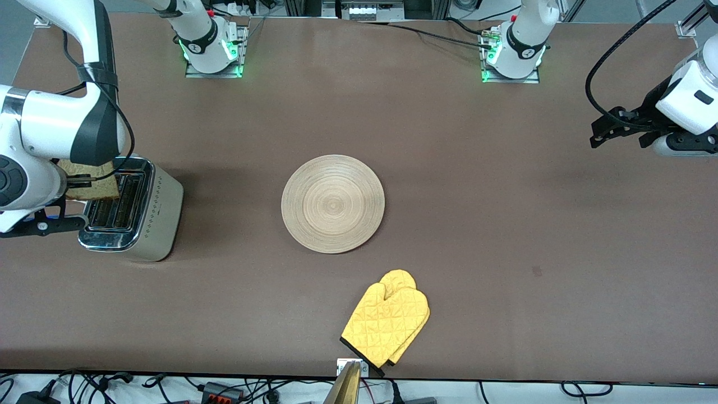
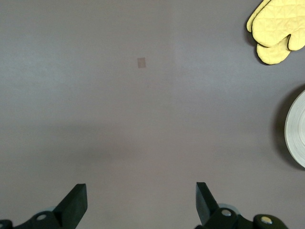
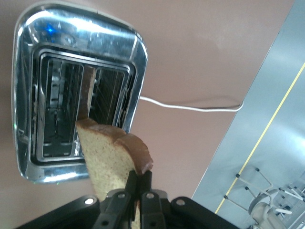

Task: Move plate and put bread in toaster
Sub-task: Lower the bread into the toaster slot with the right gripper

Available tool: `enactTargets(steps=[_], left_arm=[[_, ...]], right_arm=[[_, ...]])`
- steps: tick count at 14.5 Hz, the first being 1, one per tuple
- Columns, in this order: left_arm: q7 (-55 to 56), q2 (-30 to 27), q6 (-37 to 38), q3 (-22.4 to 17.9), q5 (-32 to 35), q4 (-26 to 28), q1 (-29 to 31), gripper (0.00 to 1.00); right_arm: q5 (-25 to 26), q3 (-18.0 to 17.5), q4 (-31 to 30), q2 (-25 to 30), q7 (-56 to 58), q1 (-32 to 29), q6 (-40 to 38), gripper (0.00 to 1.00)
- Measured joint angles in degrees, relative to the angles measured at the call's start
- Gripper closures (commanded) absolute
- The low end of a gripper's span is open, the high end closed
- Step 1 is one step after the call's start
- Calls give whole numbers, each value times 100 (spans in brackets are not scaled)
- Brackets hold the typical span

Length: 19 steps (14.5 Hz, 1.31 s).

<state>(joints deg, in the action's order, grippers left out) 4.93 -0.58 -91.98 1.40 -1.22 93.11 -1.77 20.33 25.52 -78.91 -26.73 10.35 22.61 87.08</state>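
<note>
— Where is your right gripper (image 3: 138, 188)?

— Above the toaster (image 1: 132, 210), my fingers clamped on the bread (image 3: 112, 155), which hangs on edge over the chrome top, its lower corner at the slots. The white cord (image 3: 190, 106) trails off from the toaster.

— And the plate (image 1: 333, 203)?

— On the table (image 1: 505, 224), well apart from the toaster, toward my left arm's end. A yellow oven mitt (image 1: 387, 324) lies nearer the front camera than the toaster.

— Your left gripper (image 2: 140, 202)?

— It waits spread wide over bare table.
</note>
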Motion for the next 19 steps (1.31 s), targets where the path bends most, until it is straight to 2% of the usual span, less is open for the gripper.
enactTargets(steps=[7, 19], left_arm=[[0, 0, 0, 0, 0, -2, 0, 0], [0, 0, 0, -1, 15, -6, -1, 0]], right_arm=[[-120, -71, 779, -477, 0, 27, -36, 100], [-186, -71, 855, -601, -83, 17, -134, 100]])
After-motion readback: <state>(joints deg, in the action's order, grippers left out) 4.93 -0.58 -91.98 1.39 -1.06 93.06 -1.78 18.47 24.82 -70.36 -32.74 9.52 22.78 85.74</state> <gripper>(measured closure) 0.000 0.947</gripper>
